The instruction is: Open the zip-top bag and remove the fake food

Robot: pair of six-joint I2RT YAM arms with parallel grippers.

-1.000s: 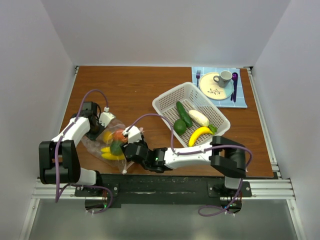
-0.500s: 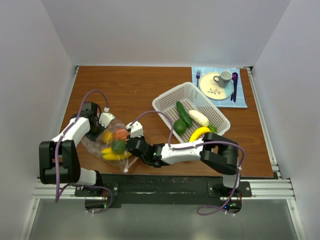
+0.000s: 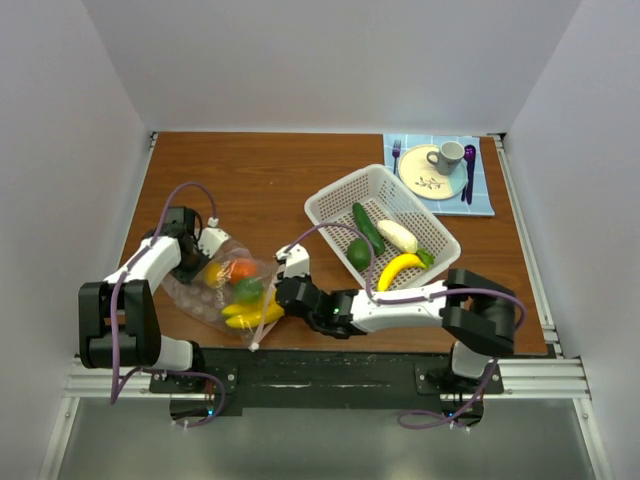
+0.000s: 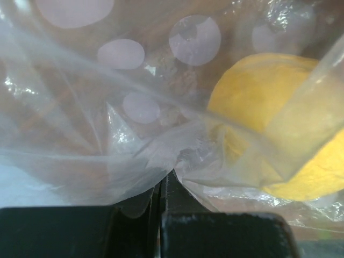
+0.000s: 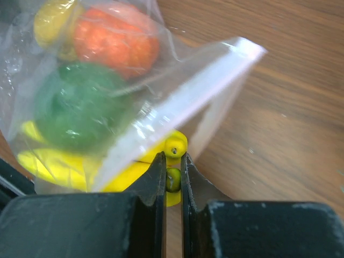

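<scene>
R gripper (image 5: 172, 159) jaws just nipped shut on banana (image 5: 176, 145) tip at zip-top bag (image 5: 177, 102) mouth, L gripper (image 4: 161, 183) jaws pinching bag film, so removal prob. starting.

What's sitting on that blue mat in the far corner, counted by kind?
plate: 1
mug: 1
fork: 1
spoon: 1
knife: 1
Total: 5

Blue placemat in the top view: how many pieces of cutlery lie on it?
3. A fork lies left of the plate; a purple spoon and a knife lie right of it. The mug may hide more.
</scene>
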